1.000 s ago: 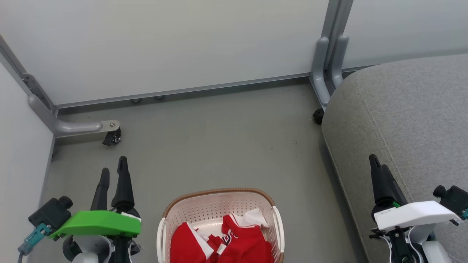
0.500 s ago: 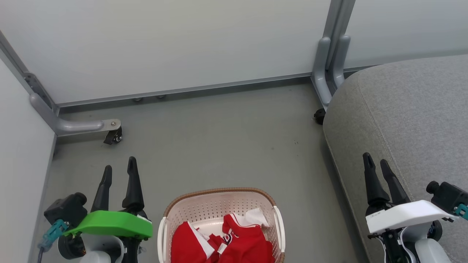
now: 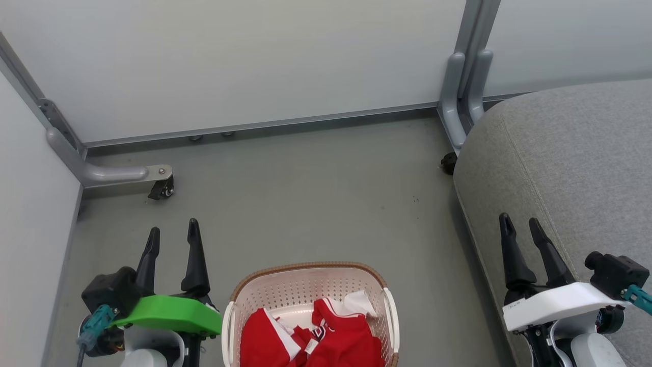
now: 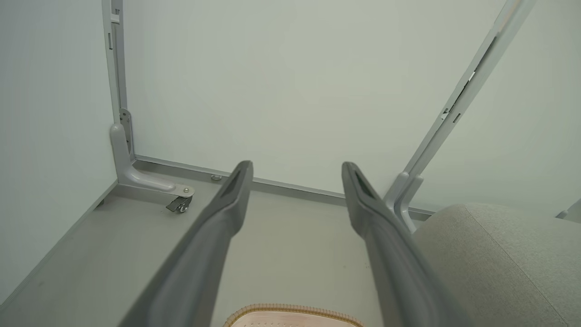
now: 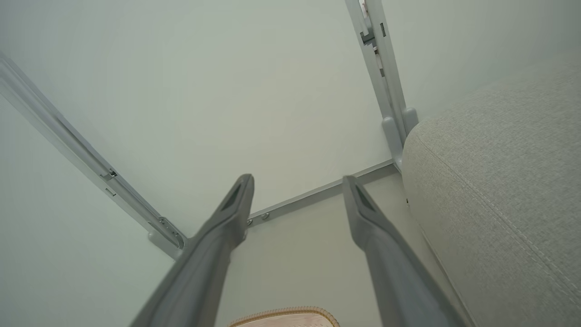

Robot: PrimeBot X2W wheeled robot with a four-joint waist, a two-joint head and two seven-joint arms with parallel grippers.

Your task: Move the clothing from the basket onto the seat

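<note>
Pale grey-white partition panels (image 3: 244, 56) at back + L side, metal frame post (image 3: 479, 25) btwn panels. Curved grey foot (image 3: 109, 175) w/ small black caster (image 3: 162, 189) nr L corner. Floor (image 3: 316, 204) matte grey, light even.

The left gripper (image 3: 173, 228) has two long, pointy dark fingers (image 3: 195, 255) and a bright green cover (image 3: 168, 313). The right gripper (image 3: 518, 219) has the same dark fingers and a white cover (image 3: 555, 303). Beside each cover is a small black camera box (image 3: 109, 290) with a blue-green plug (image 3: 97, 318).
</note>
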